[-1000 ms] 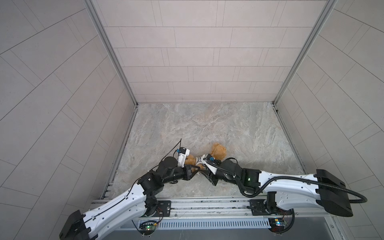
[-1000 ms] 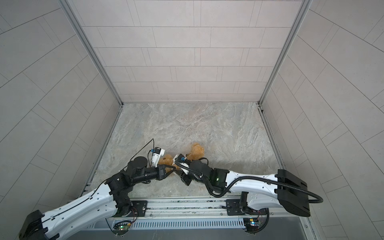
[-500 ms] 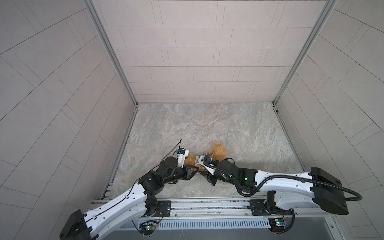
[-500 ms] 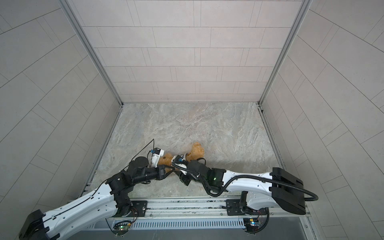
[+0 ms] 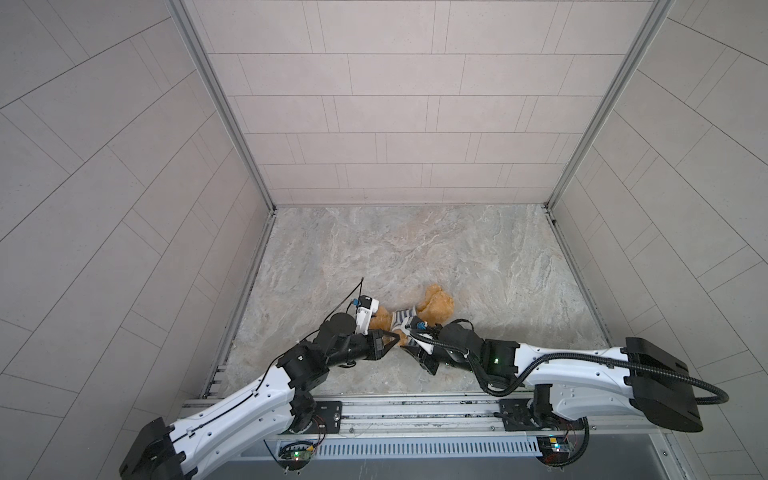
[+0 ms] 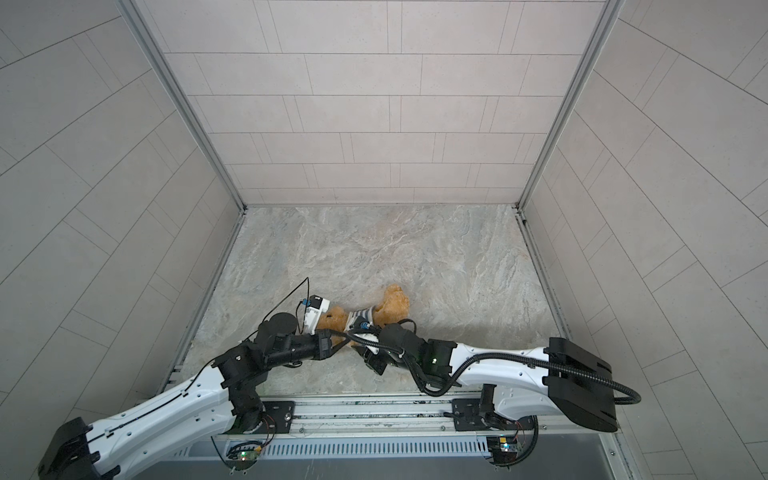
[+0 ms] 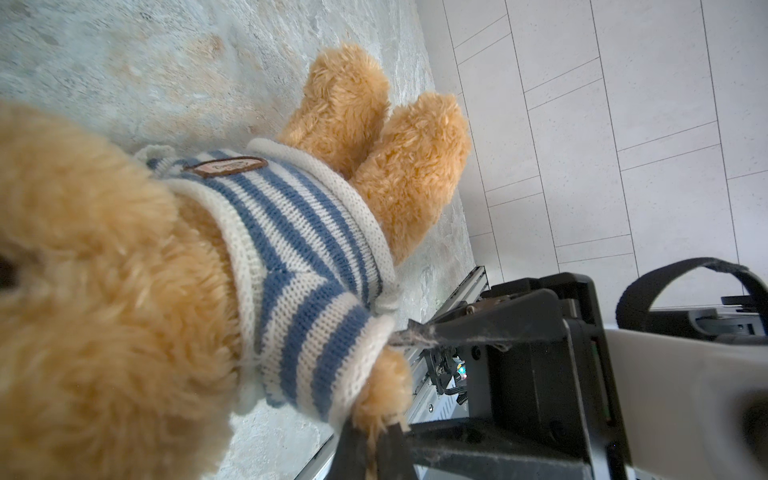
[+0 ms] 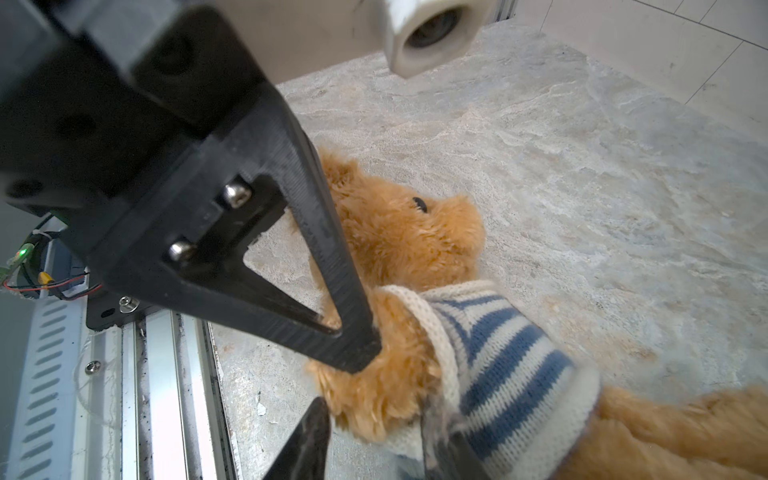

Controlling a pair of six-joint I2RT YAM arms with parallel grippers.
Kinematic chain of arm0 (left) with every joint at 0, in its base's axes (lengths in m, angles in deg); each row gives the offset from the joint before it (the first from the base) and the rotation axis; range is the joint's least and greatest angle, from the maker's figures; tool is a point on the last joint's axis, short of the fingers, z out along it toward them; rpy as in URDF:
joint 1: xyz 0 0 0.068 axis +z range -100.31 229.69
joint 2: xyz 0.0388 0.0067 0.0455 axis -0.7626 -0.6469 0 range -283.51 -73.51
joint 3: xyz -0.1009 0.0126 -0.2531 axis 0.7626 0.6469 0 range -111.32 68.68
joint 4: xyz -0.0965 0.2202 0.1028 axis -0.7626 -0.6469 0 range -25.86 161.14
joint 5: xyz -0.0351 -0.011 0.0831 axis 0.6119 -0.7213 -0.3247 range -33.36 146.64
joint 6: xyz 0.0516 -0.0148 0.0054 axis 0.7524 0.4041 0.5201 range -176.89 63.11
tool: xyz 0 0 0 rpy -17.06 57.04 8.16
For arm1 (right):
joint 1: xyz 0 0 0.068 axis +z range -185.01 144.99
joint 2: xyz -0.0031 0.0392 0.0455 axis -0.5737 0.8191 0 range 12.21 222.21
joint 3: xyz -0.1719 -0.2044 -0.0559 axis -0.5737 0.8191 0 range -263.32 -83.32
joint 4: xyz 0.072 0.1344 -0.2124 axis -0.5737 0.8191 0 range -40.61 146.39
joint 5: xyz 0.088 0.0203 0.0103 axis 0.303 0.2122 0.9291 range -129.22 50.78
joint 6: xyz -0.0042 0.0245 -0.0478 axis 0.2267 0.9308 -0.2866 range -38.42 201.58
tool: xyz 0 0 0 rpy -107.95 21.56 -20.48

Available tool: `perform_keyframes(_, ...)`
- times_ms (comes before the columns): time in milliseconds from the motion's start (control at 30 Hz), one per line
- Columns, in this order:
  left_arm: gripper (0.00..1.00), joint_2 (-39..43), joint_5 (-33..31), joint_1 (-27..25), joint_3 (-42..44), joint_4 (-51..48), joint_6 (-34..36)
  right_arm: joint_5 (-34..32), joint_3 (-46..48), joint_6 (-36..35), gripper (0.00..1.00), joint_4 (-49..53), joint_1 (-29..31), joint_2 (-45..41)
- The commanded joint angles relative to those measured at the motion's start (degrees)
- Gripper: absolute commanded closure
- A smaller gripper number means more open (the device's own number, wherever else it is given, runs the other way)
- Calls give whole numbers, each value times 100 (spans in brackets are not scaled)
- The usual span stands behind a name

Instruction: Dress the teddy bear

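The golden-brown teddy bear (image 5: 437, 303) lies on its side near the front of the marble floor, with its head (image 8: 399, 237) toward the left arm and its legs (image 7: 374, 137) pointing away. It wears a blue-and-white striped shirt (image 7: 291, 232) that shows in both top views (image 6: 360, 316). My left gripper (image 7: 374, 436) is shut on the furry paw (image 7: 386, 386) that sticks out of the sleeve. My right gripper (image 8: 374, 440) is open and straddles that same paw. One of its fingers (image 8: 440, 436) presses against the sleeve cuff.
A metal rail (image 5: 374, 405) runs along the front edge, just below both grippers. Tiled walls close the left, right and back sides. Bare marble floor (image 5: 415, 249) stretches behind the bear to the back wall.
The right arm has edged slightly left toward the bear. The left gripper keeps its hold on the paw, and the bear has barely shifted.
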Motion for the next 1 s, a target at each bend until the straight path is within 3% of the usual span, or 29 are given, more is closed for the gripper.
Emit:
perform_keyframes(0,100,25,57,-2,-77,234,17,-253,-243,-176,63,139,5,127)
perform_keyframes(233,99,39,90,-9,-93,194,21,-310,-286,-100,67,-31,11,256)
perform_keyframes(367,91,170,65,-6,-92,100,16,-387,-287,-38,88,-33,10,283)
perform_keyframes(467,81,431,-83,-2,-90,-211,77,-430,-287,-29,100,-51,6,175)
perform_keyframes(700,48,931,-328,5,-36,-803,227,-618,-272,235,100,94,4,-146)
perform_keyframes(967,55,995,-496,8,258,-702,131,-386,-147,593,100,-280,4,-329)
